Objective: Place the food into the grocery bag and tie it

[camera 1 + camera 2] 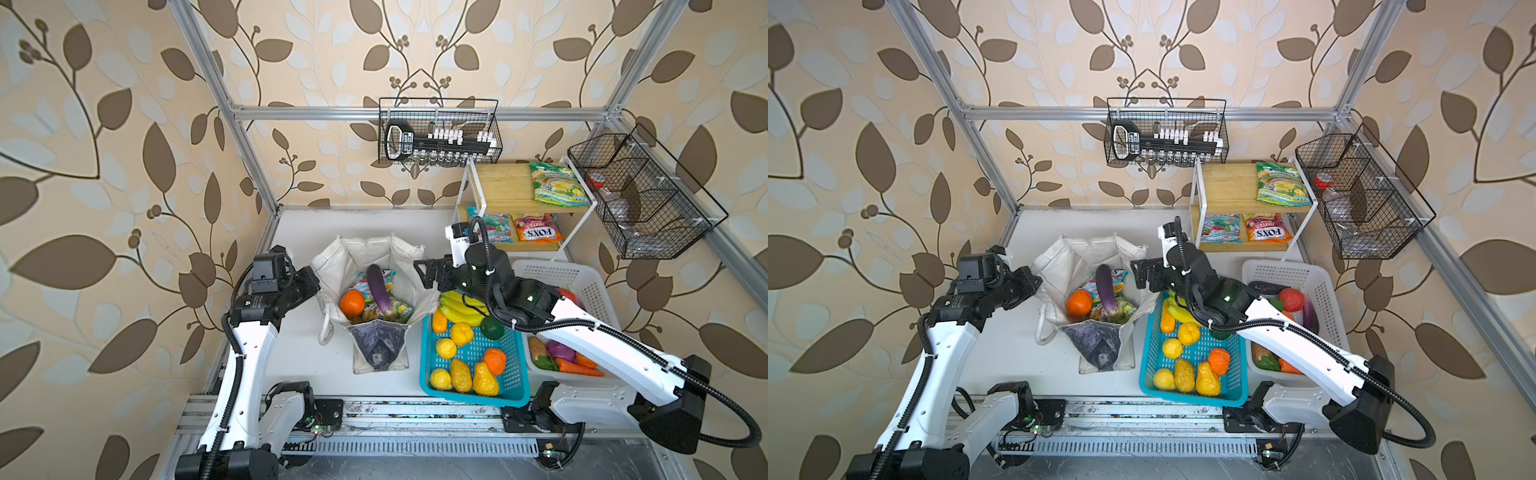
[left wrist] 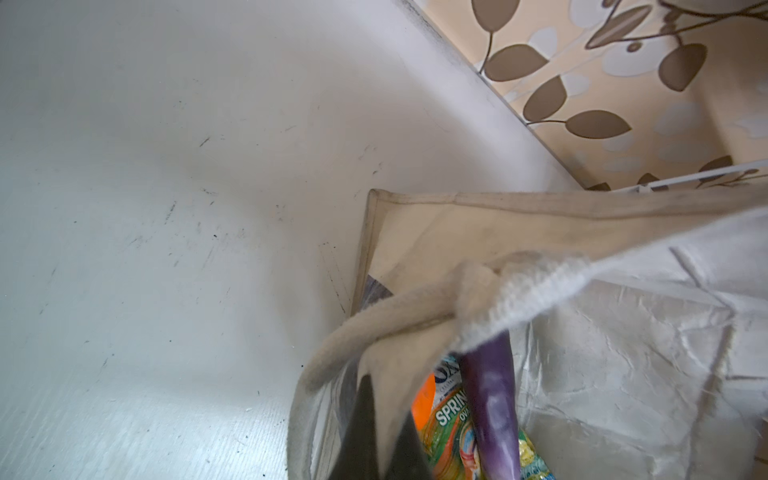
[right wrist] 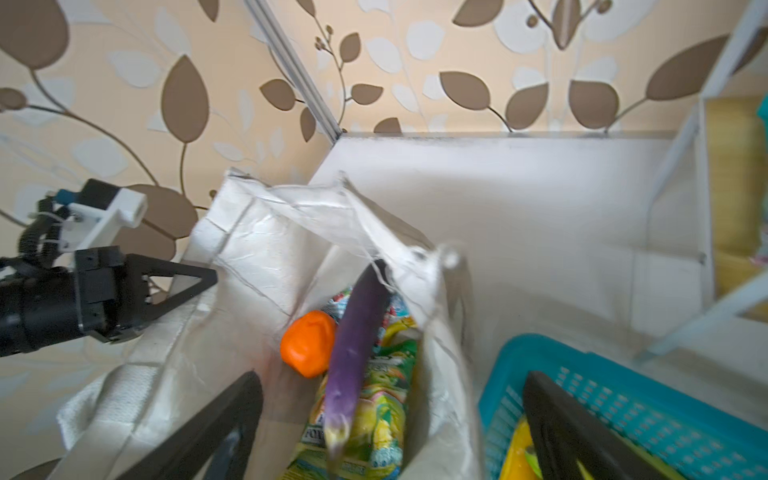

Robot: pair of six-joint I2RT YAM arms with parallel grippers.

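Two grippers at the grocery bag: one pinching, one spread wide.
Left gripper (image 1: 316, 283) is clamped tight on the left rim of the grocery bag (image 1: 365, 253), with cloth squeezed between its fingers (image 2: 361, 434). The bag stands open mid-table, and inside sit the orange round fruit (image 1: 352, 303), the purple eggplant (image 1: 380, 291) leaning nearly upright, and snack packets (image 1: 400, 312) underneath. Right gripper (image 1: 419, 270) hovers at the bag's right rim, jaws wide apart, nothing between them. Right beside the bag, the teal basket (image 1: 423, 357) holds the banana bunch (image 1: 461, 309) and a yellow lemon (image 1: 446, 348), both outside the bag. Further right is the white basket (image 1: 552, 274), and behind it the shelf (image 1: 498, 187) carries more packets (image 1: 536, 232).
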